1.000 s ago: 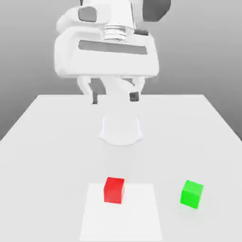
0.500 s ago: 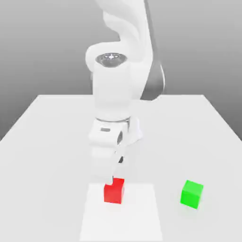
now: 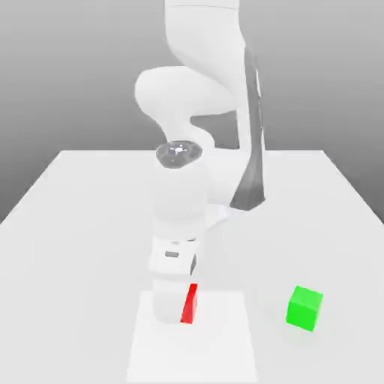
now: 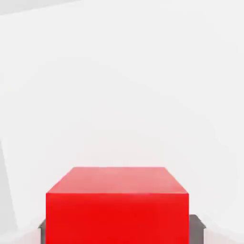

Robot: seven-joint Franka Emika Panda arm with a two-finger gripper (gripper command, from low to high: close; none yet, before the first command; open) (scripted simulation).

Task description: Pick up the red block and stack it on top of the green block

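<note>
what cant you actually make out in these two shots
- Small bright red cube, exterior view: the white arm's hand covers all but a thin sliver.
- Same cube, hand view: its lower part is cut off by the picture edge.
- Gripper: dark finger pads sit beside the cube, but contact can't be confirmed.
- Small bright green cube: its far faces are turned away.

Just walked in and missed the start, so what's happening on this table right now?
A white robot arm has reached down over the red block, which sits on a paler square patch of the white table. In the hand view the pincer sits low around the red block, with a dark finger showing at each side of it. The block looks to be on the table, not yet lifted. The green block waits untouched toward the exterior view's right.
</note>
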